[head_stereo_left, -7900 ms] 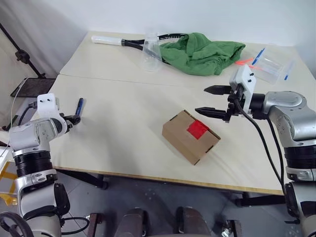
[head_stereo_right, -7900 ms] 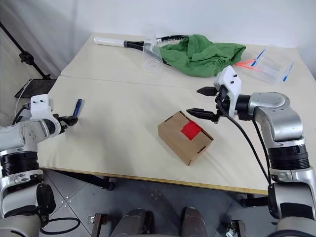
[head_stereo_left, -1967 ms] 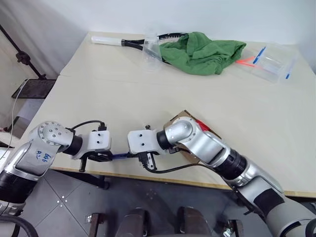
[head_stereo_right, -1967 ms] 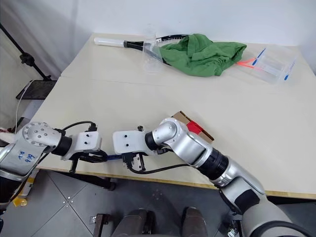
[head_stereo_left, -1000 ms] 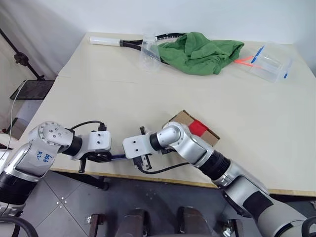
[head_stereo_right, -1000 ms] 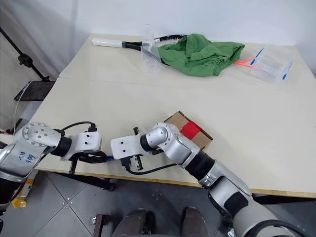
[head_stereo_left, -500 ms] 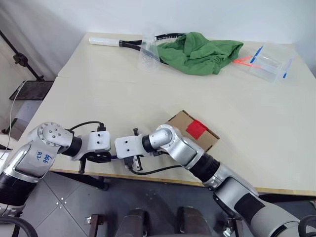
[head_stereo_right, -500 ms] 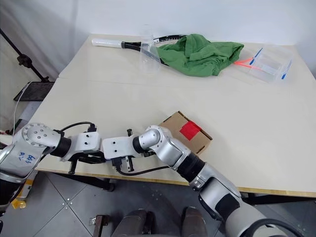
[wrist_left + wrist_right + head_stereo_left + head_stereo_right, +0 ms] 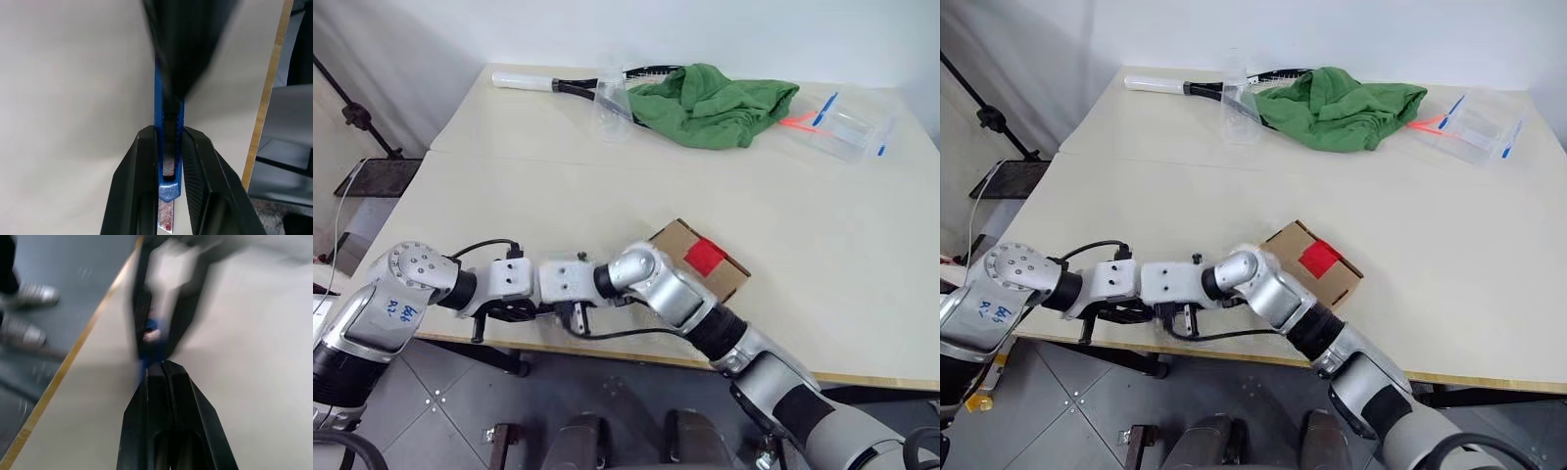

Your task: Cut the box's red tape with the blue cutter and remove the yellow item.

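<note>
left gripper (image 9: pixel 168 161) pinching slim blue cutter (image 9: pixel 169 142) at table (image 9: pixel 509 206) front edge | right gripper (image 9: pixel 164 369) pressed together, meeting it | cardboard box (image 9: pixel 700 259) with red tape (image 9: pixel 705 257) lying just beside, open tabletop beyond | green cloth (image 9: pixel 715 103) crumpled at far edge

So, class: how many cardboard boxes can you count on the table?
1. The box sits near the table's front edge, red tape on top. Another could hide under the green cloth.
</note>
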You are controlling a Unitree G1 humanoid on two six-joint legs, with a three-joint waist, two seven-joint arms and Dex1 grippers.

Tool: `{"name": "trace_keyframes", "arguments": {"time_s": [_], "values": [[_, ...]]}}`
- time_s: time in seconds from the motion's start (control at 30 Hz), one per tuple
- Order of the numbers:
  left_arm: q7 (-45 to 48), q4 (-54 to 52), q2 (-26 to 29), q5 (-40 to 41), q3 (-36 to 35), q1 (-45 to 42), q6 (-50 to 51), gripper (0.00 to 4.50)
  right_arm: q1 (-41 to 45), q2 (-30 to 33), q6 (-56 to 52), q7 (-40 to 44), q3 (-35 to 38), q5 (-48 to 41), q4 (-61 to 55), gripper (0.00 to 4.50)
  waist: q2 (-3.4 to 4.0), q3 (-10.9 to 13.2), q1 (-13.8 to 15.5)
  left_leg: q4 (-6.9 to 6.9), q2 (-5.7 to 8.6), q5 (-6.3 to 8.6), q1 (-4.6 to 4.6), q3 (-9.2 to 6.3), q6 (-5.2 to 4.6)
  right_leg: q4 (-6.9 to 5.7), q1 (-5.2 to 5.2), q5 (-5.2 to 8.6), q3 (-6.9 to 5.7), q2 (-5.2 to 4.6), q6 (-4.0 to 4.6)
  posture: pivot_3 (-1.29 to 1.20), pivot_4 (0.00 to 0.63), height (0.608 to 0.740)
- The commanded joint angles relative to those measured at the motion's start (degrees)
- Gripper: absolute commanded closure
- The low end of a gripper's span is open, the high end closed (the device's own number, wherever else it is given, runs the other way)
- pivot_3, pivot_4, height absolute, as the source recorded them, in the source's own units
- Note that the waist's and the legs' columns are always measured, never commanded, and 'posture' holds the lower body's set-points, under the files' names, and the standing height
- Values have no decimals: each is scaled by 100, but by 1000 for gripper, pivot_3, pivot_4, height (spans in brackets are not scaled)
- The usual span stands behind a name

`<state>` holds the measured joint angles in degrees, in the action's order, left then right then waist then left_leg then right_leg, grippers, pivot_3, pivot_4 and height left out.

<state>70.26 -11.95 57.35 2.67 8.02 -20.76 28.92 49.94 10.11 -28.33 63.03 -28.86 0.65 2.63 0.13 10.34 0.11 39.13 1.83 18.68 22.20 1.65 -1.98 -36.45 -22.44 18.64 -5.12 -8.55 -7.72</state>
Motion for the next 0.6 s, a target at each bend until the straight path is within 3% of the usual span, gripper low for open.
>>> {"name": "trace_keyframes", "arguments": {"time_s": [0.03,0.13,0.33,0.43,0.47,0.6], "values": [[-376,-40,-124,160,-378,179,-65,4118,100,844,-1396,532,647,-690,-1073,4137,-1,0,6,1,2,0,4,-10,0,0,0,-1,0,0,2,0,150,740],[-533,-3,-182,212,-510,230,-208,4118,246,1347,-1899,623,810,-951,-1347,3304,-3,1,-31,-2,2,1,11,-20,0,5,-2,-2,-4,2,3,0,150,740],[-1172,179,-748,330,-830,78,-801,4118,768,1698,-2631,208,1295,-1224,-1138,1262,-5,14,-159,-10,-19,1,12,21,6,11,-18,-1,-12,9,3,0,150,740],[-1910,606,-1705,516,-1075,-261,-1921,4118,1233,1791,-3445,-115,1487,-1313,-682,233,-15,18,-153,-6,-13,1,11,23,6,9,-17,-2,-13,4,2,0,150,740],[-2117,742,-1930,443,-1064,-379,-2201,4118,1350,1832,-3589,-154,1508,-1346,-573,54,-21,19,-144,-2,-14,1,15,26,5,11,-18,-2,-16,3,2,0,150,740],[-2731,1331,-2538,273,-1140,-775,-3401,4118,1928,1780,-4392,-520,1674,-1483,65,54,-27,21,-148,2,-8,0,18,23,4,10,-17,-3,-21,-1,-1,0,150,740]]}}
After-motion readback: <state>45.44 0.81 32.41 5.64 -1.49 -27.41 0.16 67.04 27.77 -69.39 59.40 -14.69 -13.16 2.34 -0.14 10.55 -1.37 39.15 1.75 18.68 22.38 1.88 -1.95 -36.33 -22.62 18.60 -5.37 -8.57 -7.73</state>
